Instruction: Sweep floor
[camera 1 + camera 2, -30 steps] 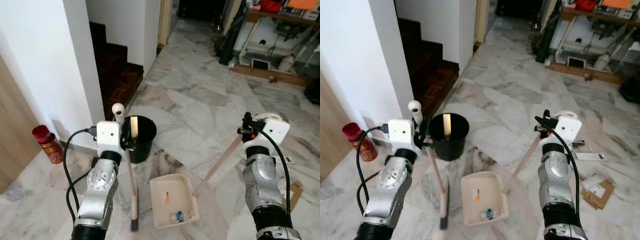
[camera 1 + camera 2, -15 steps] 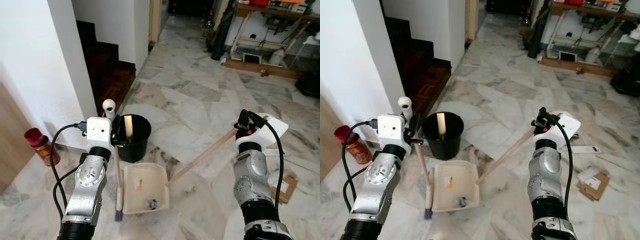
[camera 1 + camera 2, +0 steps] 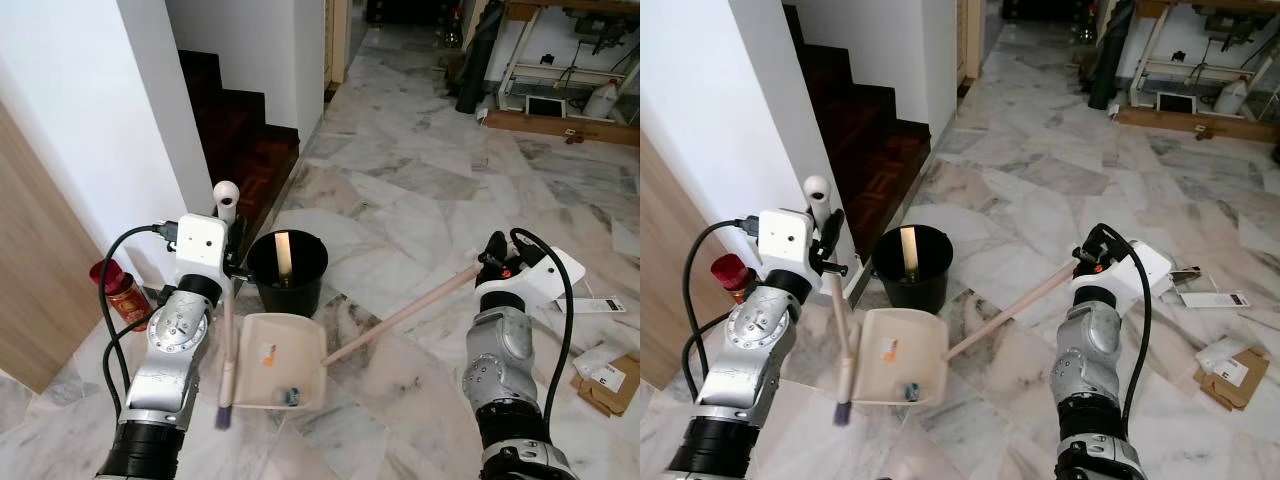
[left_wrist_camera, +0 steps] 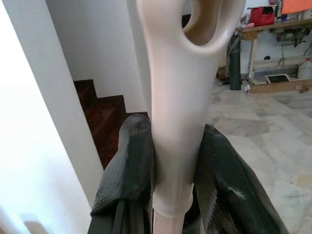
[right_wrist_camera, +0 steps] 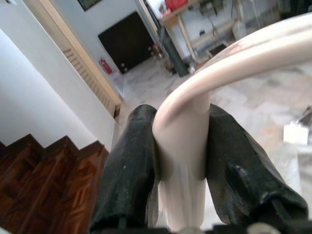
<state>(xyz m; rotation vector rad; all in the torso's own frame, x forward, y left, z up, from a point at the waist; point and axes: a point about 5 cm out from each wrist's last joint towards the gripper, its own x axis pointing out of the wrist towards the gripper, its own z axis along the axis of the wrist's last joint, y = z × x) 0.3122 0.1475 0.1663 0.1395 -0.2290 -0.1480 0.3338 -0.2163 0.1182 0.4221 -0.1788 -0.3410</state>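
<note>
My left gripper (image 4: 173,161) is shut on the cream handle of a small broom (image 3: 226,340), which hangs upright with its dark bristles (image 3: 222,417) just above the floor. My right gripper (image 5: 180,165) is shut on the long cream handle (image 3: 400,315) of a dustpan (image 3: 280,345). The pan is lifted and held in front of a black bucket (image 3: 288,270), with a small bottle-like piece of litter (image 3: 290,396) lying in it. The broom hangs at the pan's left side.
A white wall corner (image 3: 150,130) and dark wooden stairs (image 3: 240,130) stand at the left. A red jar (image 3: 122,296) sits by a wooden panel (image 3: 35,260). Papers and cardboard (image 3: 610,365) lie at the right. A workbench (image 3: 560,60) stands far back.
The view has shifted as I moved. The dustpan now sits closer to the bucket, and the broom stays beside it in my left gripper.
</note>
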